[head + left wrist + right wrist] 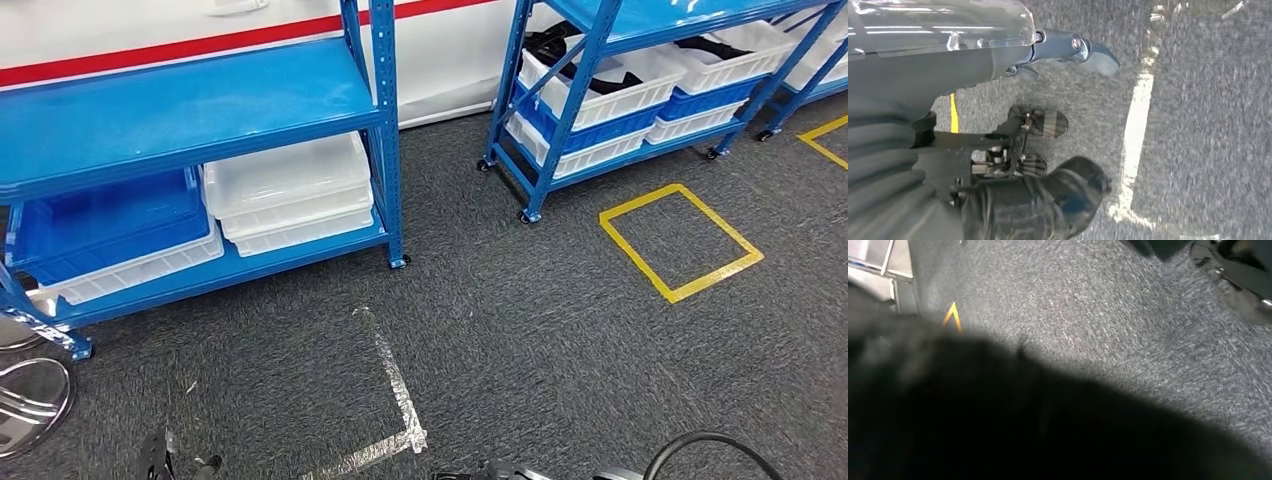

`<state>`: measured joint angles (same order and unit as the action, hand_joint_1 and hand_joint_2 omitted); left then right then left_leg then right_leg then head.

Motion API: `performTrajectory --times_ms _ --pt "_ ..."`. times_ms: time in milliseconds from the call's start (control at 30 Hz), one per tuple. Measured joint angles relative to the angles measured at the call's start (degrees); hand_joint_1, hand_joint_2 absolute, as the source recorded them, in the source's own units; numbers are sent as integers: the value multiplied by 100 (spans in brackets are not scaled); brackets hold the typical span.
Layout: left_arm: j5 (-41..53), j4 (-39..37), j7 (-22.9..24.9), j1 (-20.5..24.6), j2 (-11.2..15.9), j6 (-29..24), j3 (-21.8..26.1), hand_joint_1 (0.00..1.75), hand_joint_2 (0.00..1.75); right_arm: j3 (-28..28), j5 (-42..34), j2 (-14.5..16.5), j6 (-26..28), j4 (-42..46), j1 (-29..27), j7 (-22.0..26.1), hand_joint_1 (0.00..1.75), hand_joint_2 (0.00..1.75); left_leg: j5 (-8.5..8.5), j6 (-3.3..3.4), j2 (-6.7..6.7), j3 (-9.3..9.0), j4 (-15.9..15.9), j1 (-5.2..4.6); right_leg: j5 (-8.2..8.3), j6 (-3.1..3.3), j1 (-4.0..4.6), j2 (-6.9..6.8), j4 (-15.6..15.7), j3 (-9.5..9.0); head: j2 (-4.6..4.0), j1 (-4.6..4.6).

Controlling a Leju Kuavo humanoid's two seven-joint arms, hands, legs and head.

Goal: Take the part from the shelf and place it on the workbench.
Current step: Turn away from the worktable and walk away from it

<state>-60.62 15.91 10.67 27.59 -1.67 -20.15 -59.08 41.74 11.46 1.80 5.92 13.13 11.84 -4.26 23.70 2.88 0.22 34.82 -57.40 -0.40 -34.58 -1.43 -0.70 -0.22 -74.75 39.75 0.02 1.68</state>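
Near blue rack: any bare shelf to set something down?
The near rack's upper shelf is bare across its width. The shelf below is crowded: blue bin on a white one, beside stacked white bins. The far rack's lower shelf is packed with bins.

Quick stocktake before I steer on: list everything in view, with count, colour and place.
Shelf units: three, blue; near one left, far one right, another partly in view at the right edge.
Blue bin: one, near unit's bottom shelf, left.
White bins: stacked beside it, count unclear.
Far bins: white and blue, stacked; dark items in the top ones.
Yellow tape squares: one whole, one partly in view, carpet right.
Silver tape corner: one, carpet centre.
Left hand: grey, hanging over carpet, holding nothing.
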Motion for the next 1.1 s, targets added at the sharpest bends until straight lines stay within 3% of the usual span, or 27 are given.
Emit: performTrajectory --times_ms 33,67,133,200,267,300,400,433,500,533,633,800,1100 --pt "-4 0 4 -2 -2 2 -1 0 0 1 -7 -4 4 -1 -13 -1 0 0 15 1 -40 -6 -13 2 91 -11 -8 5 -35 79 -1 1" --pt "-7 0 7 -4 -3 3 -2 0 0 2 -10 -11 8 -2 -25 0 0 0 35 -10 -84 -12 -36 10 287 -23 -21 5 147 51 -1 1" --pt "-8 0 8 -5 -4 9 -3 0 0 4 -16 -25 18 -4 -32 0 0 87 101 -64 -153 -16 -117 27 727 -49 -57 27 870 -214 -1 2" --pt "-12 0 5 0 -2 14 -4 0 0 7 -33 -30 24 -4 -17 10 0 175 166 -133 -192 16 -213 17 883 -28 -66 70 1328 -406 -1 -1" --pt "-17 0 2 4 1 14 -4 0 0 10 -79 -29 21 -4 -16 14 0 175 185 -154 -211 42 -244 1 862 26 -47 84 1380 -431 0 -3" --pt "-17 0 0 3 1 13 -4 0 0 10 -109 -28 13 -4 -22 -3 0 175 182 -116 -213 41 -237 3 867 38 -42 80 1383 -431 -1 -2" --pt "-21 0 1 4 1 3 -5 0 0 10 -204 -29 -26 -7 -26 -100 0 44 170 16 -213 23 -218 2 875 58 -32 86 1397 -439 0 -2" --pt "-21 0 1 5 1 1 -6 0 44 10 -234 -29 -38 -8 -22 -128 0 0 167 21 -211 13 -207 3 871 70 -27 89 1397 -442 0 -2" --pt "-22 0 2 8 1 -3 -8 0 131 10 -284 -30 -67 -8 -17 -155 0 0 167 19 -209 -7 -186 4 864 90 -20 90 1397 -451 0 -2" --pt "-23 0 2 9 1 -3 -9 0 175 10 -307 -30 -81 -8 -16 -158 0 44 165 15 -209 -13 -177 4 860 96 -18 89 1397 -454 0 -2" --pt "-27 0 1 11 1 -5 -14 0 175 10 -340 -29 -108 -8 -14 -135 0 175 159 -26 -209 -24 -156 6 855 109 -12 88 1396 -456 1 -2" --pt "-44 0 -1 5 3 -26 -15 0 175 10 -403 -30 -91 -8 -15 -136 0 175 161 -228 -208 -30 -137 36 851 125 6 83 1395 -459 1 -2" --pt "741 0 -98 -436 6 194 41 0 175 -183 -513 -30 -112 -4 -229 -168 0 175 172 -249 -207 -33 -138 36 851 124 5 80 1429 -487 0 -2"
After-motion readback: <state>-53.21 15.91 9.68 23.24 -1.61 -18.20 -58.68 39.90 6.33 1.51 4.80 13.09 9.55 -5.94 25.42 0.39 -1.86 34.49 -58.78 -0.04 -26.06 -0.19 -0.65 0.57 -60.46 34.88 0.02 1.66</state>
